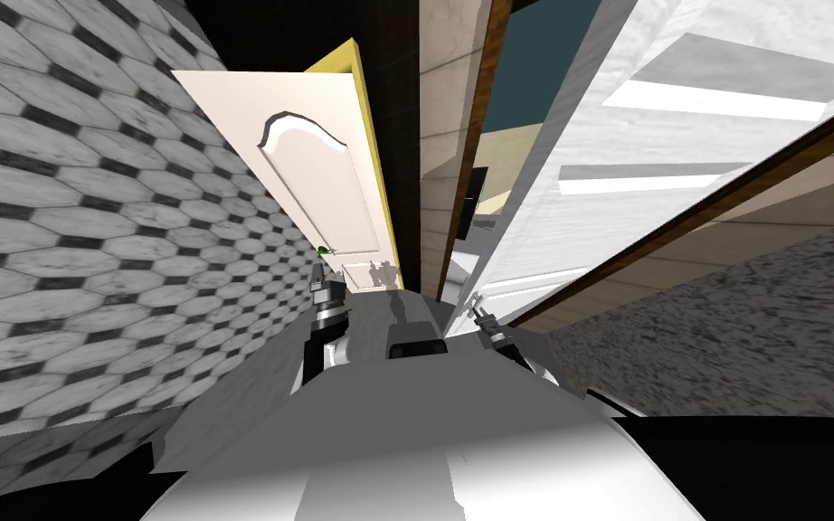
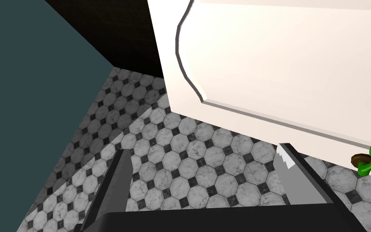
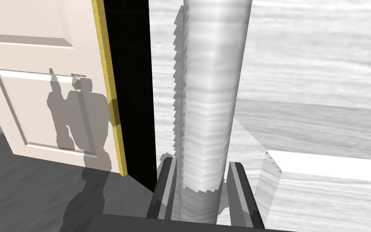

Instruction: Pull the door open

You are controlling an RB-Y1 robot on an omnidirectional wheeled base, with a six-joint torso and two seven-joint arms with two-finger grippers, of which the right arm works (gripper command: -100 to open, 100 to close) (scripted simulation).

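In the right wrist view, my right gripper (image 3: 201, 163) is shut on an upright pale grey bar handle (image 3: 209, 100), one finger pressed to each side. The bar belongs to the white wood-grain door (image 1: 605, 163), which stands at my right; my right gripper (image 1: 479, 309) is at its lower edge. A cream panelled door (image 1: 316, 181) with a yellow edge stands ajar ahead on the left. My left gripper (image 2: 205, 177) is open with nothing between its fingers, close below that door's small green lever handle (image 2: 367, 161).
A black-and-white tiled wall (image 1: 90, 226) runs close along my left. A black area (image 3: 128, 80) shows between the cream door and the white door. A brown wooden frame (image 1: 469, 136) borders the white door. Dark grey floor (image 3: 40, 193) lies ahead.
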